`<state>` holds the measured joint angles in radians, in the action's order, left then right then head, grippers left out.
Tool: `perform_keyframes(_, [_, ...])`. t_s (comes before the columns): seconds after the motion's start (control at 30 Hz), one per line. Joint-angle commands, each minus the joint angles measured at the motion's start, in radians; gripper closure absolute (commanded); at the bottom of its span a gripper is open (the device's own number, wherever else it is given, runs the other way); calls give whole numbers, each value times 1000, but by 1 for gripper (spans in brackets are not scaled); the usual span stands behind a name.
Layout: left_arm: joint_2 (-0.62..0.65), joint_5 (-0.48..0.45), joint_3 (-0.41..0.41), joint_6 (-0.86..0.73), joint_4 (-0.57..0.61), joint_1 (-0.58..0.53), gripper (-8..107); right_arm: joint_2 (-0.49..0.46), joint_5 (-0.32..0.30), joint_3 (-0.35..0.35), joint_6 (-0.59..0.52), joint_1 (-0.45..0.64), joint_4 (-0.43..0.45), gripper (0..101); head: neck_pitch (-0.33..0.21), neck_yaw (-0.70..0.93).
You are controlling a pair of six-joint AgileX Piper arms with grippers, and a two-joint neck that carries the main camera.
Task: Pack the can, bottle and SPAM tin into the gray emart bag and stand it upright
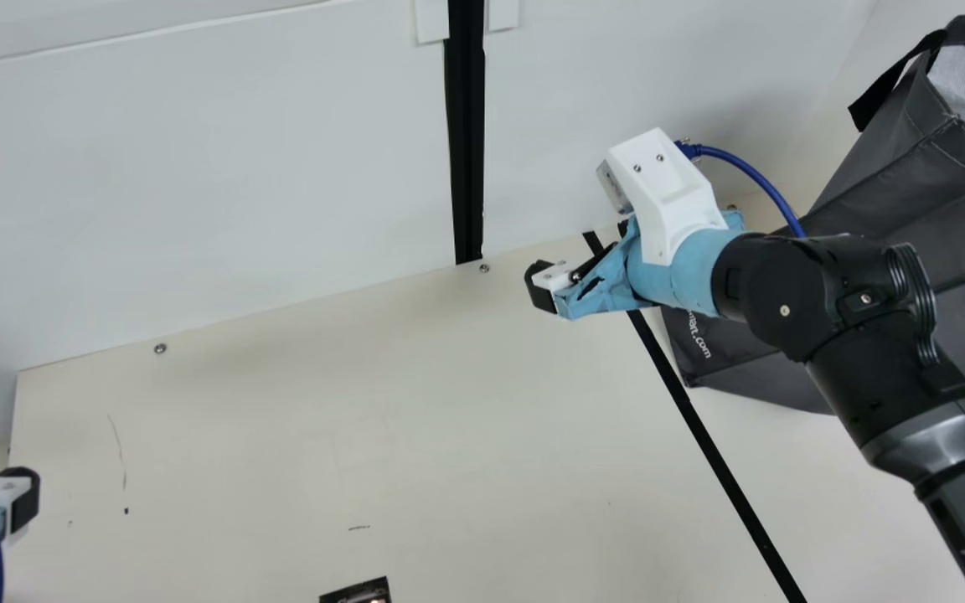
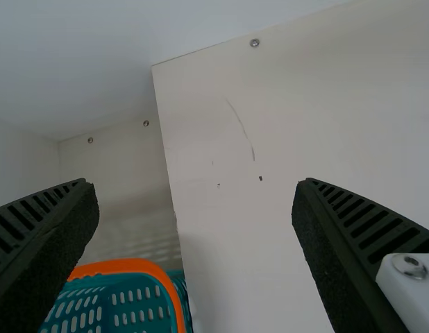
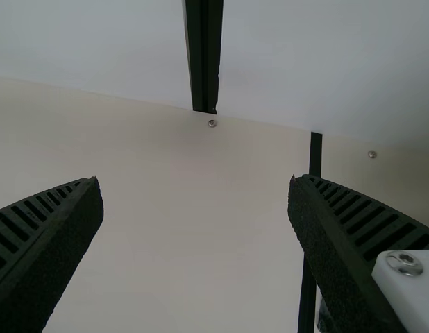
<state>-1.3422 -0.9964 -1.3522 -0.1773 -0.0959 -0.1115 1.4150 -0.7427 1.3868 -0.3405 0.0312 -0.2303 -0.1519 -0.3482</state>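
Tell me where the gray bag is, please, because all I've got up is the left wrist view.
Observer: In the main view, the gray bag is at the right, partly hidden behind the right arm.
Operator: Okay, and are that arm's jaws holding anything?
Observer: No, in the right wrist view the right arm's jaws stand well apart with nothing between them.
Operator: Anything lying on the table that I'm missing?
Observer: A small dark item is cut off by the main view's bottom edge; I can't tell what it is.
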Motion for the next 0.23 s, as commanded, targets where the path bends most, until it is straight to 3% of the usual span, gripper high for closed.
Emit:
perform_keyframes(0.0, [0,0,0,0,0,0,9,0,0,0,0,0,0,6,-23,-1])
perform_keyframes(0.2, [0,0,0,0,0,0,9,0,0,0,0,0,0,6,-23,-1])
